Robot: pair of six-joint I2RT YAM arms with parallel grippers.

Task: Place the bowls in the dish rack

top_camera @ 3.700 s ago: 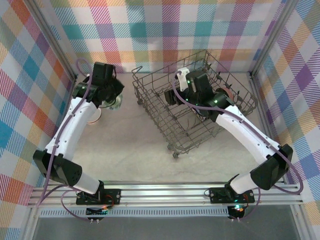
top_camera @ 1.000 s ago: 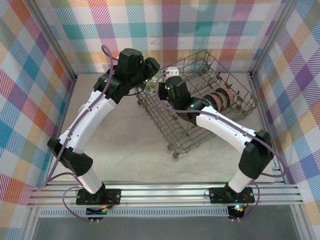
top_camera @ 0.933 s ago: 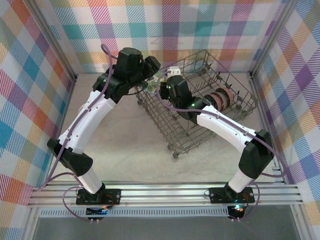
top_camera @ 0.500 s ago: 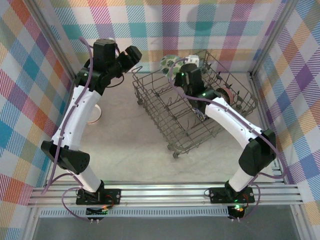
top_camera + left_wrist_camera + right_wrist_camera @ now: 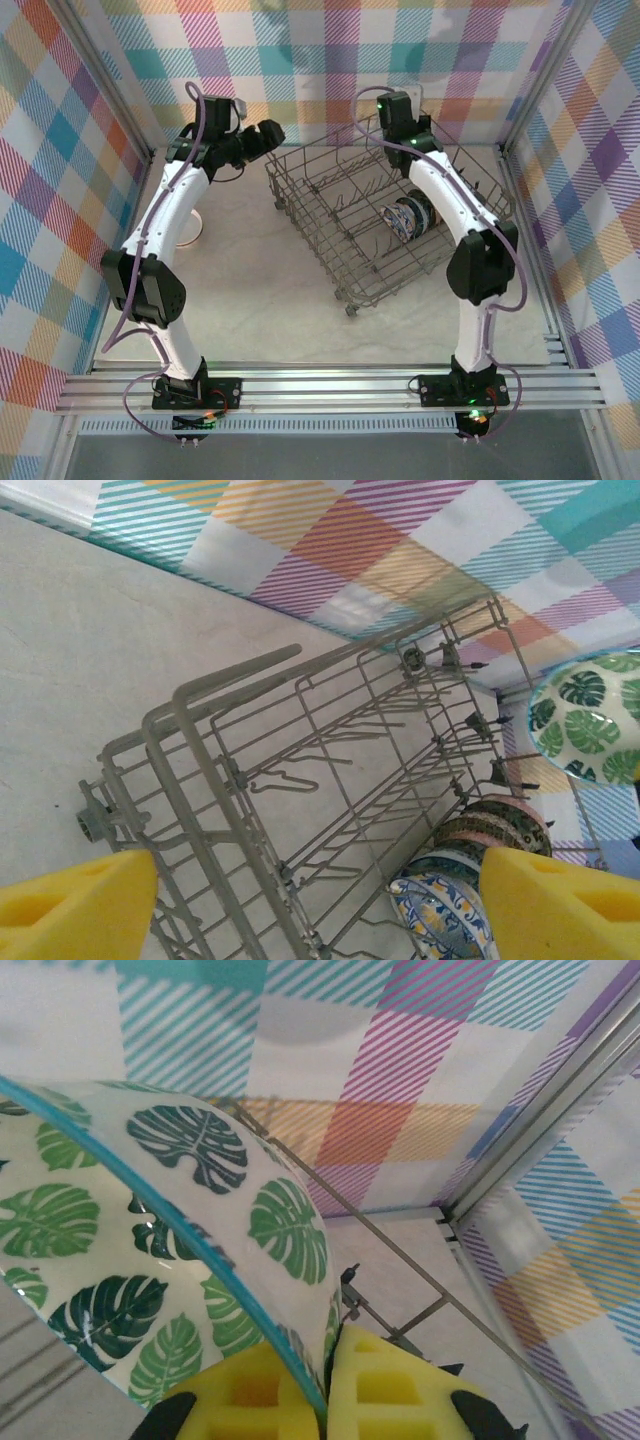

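Evidently the right jaws pinch the rim of the leaf-patterned bowl [image 5: 150,1240], holding it tilted, probably above the far end of the dish rack [image 5: 340,235], ready to slot beside the racked bowls [image 5: 405,218]; the left jaws gape empty, just left of it.

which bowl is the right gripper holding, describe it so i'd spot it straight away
Start at the grey wire dish rack; over its far end the right gripper pinches one bowl by its rim. It is white with big green leaves and a teal rim, unlike the darker banded and blue-patterned bowls standing in the rack.
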